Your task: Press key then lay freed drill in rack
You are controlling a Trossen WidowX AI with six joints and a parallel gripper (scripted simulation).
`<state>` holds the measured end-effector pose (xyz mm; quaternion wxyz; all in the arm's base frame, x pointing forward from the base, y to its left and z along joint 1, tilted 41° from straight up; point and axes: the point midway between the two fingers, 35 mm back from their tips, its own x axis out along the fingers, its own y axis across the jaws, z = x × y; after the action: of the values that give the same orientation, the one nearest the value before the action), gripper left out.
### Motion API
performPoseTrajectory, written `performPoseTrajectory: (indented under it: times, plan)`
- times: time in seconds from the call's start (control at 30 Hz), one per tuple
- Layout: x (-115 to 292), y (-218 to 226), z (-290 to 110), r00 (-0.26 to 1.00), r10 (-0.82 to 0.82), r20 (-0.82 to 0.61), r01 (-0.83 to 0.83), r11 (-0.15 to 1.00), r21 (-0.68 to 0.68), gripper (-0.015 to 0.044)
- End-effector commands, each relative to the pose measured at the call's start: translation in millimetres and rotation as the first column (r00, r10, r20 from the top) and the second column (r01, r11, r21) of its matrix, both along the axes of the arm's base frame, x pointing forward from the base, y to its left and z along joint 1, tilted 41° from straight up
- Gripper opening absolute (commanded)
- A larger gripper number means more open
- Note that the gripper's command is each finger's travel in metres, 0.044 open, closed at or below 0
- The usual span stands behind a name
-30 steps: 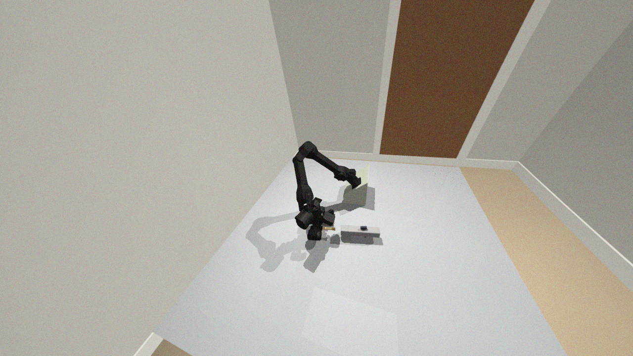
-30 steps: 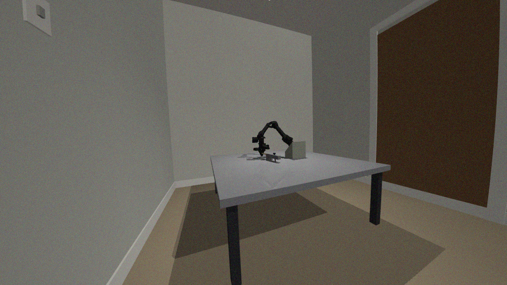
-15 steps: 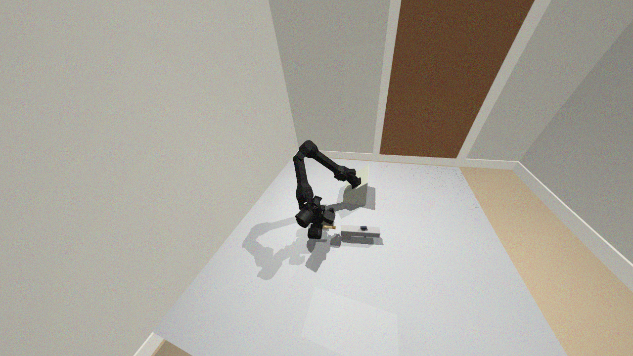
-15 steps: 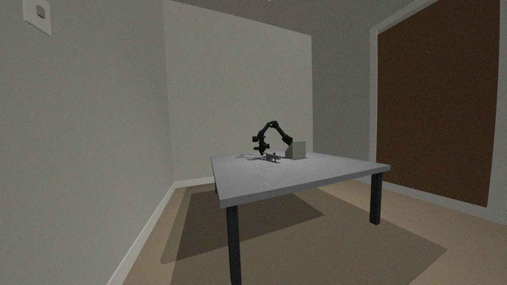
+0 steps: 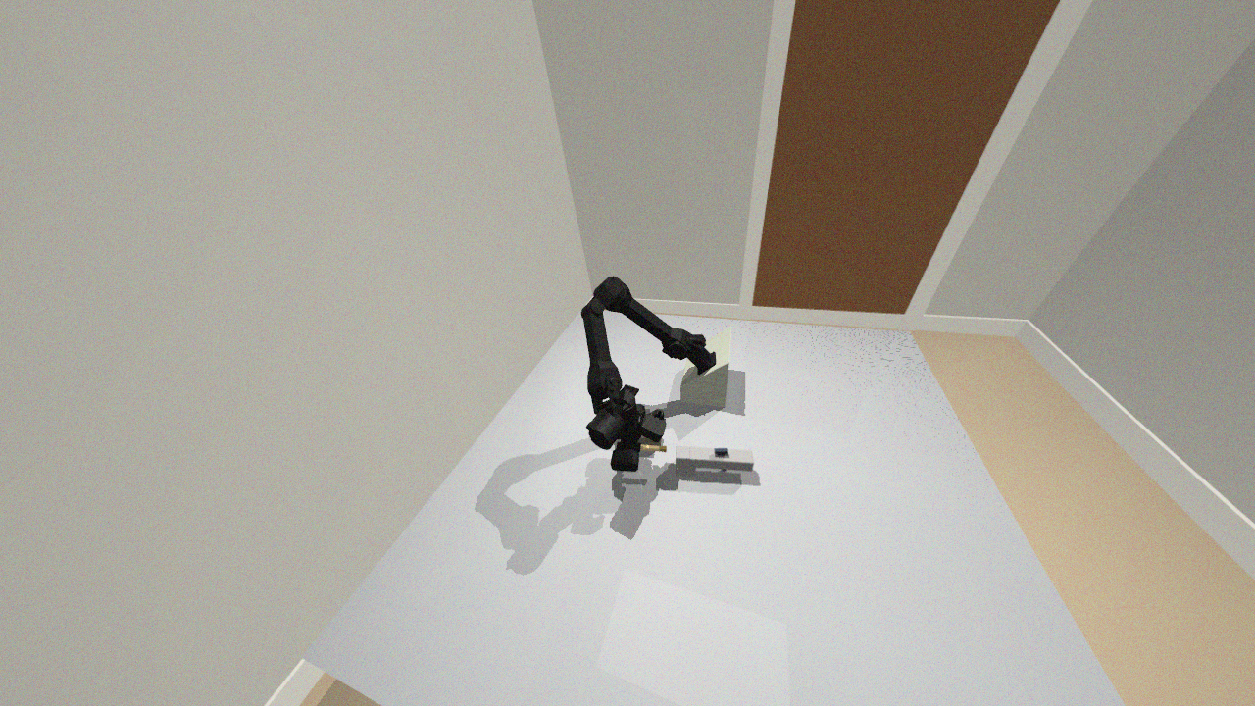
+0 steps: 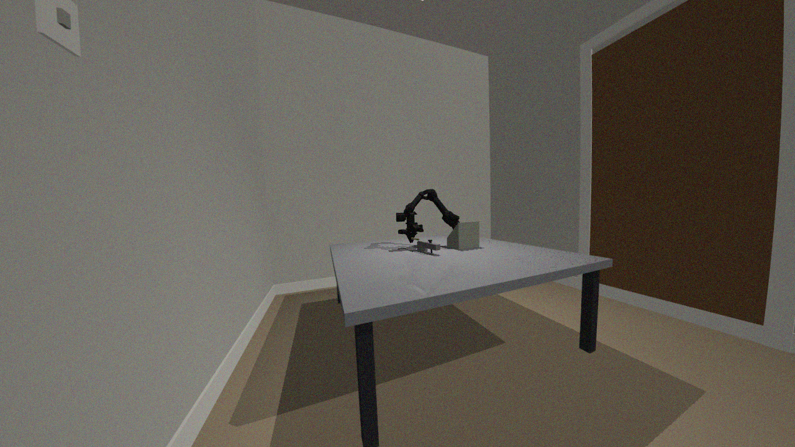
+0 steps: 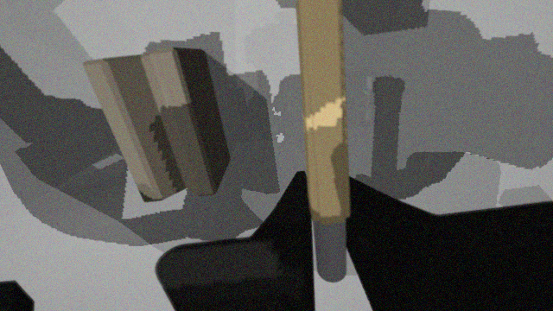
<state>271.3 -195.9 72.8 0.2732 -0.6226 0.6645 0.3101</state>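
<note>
The single black arm (image 5: pixel 603 351) rises from its base at the middle of the top view, folds sharply at an elbow near the upper centre, and drops down to a wrist lower in the frame. The gripper (image 5: pixel 633 449) points down at the table. In the wrist view its dark fingers fill the lower frame, clamped on a tan drill (image 7: pixel 324 130) that runs up the centre.
</note>
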Motion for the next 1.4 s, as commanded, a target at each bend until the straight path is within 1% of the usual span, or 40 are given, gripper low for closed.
performPoseTrajectory:
  times: [0.0, 1.37]
  plan:
    - [0.8, 1.7, 2.4, 1.000, -0.001, 0.004, 0.001, 1.000, -0.003, 0.0000]
    - [-0.2, 16.1, 11.5, 1.000, -0.001, 0.004, 0.001, 1.000, -0.002, 0.0000]
